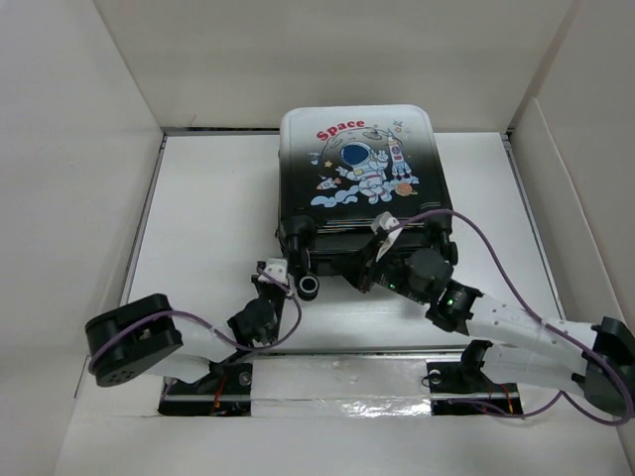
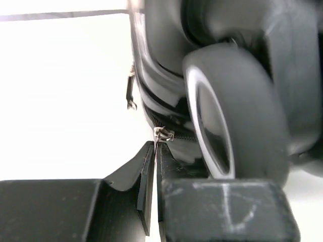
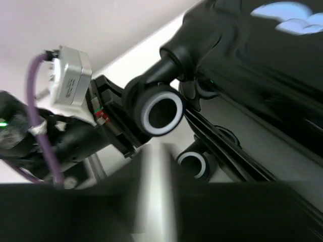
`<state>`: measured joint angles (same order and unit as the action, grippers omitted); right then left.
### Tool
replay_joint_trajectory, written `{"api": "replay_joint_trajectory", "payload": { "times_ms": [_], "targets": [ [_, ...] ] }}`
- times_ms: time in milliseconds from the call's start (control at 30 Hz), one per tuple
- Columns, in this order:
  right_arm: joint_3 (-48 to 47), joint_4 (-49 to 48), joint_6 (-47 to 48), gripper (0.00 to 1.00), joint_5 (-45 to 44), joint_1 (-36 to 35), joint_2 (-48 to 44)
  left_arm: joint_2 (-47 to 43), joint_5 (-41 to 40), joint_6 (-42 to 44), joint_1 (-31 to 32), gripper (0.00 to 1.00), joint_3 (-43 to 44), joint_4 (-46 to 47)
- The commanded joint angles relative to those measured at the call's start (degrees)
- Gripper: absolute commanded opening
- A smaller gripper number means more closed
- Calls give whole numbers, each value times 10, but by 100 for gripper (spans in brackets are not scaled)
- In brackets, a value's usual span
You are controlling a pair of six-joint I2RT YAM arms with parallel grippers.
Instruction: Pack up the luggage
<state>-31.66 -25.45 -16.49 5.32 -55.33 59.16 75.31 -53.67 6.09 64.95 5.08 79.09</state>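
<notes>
The luggage (image 1: pixel 357 129) lies flat and closed mid-table, astronaut print up, wheels toward me. My left gripper (image 1: pixel 291 281) is at its near-left corner beside a black wheel (image 1: pixel 310 287). In the left wrist view the gripper (image 2: pixel 155 149) is shut on the thin pull tab of the zipper slider (image 2: pixel 164 133), with that wheel (image 2: pixel 227 111) just to the right. My right gripper (image 1: pixel 369 268) is at the luggage's near edge. In the blurred right wrist view it (image 3: pixel 157 171) shows a narrow light gap and holds nothing.
White walls enclose the table (image 1: pixel 208 218) on the left, back and right. The right wrist view shows two wheels (image 3: pixel 161 112) (image 3: pixel 194 164) and the left arm's wrist camera (image 3: pixel 70 75) close by. A taped metal strip (image 1: pixel 337 397) runs along the near edge.
</notes>
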Motion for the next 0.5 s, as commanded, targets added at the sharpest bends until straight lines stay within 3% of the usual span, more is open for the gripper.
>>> {"api": "replay_joint_trajectory", "payload": {
  "times_ms": [0,67,133,200,267,367,400,467],
  "targets": [
    [11,5,-16,1,-22,-5,-40,-83,-142,-36,-32,0,-17,163],
    [14,21,-13,1,-25,0,-50,-158,-139,-69,-32,0,-15,81],
    [18,23,-11,1,-22,7,-55,-209,-133,-152,-39,0,-4,-81],
    [18,21,-7,1,-8,7,-57,-273,-89,-182,-48,0,-5,-166],
    [7,20,-4,5,11,7,-49,-305,-70,-196,-48,0,-7,-191],
    [-20,7,-3,35,36,0,-5,-293,-58,-185,-48,0,3,-199],
    [-28,-14,-5,55,36,-8,9,-288,-52,-182,-48,0,6,-194],
    [-48,-41,-20,70,40,-14,55,-271,-52,-173,-40,0,12,-178]
  ]
}}
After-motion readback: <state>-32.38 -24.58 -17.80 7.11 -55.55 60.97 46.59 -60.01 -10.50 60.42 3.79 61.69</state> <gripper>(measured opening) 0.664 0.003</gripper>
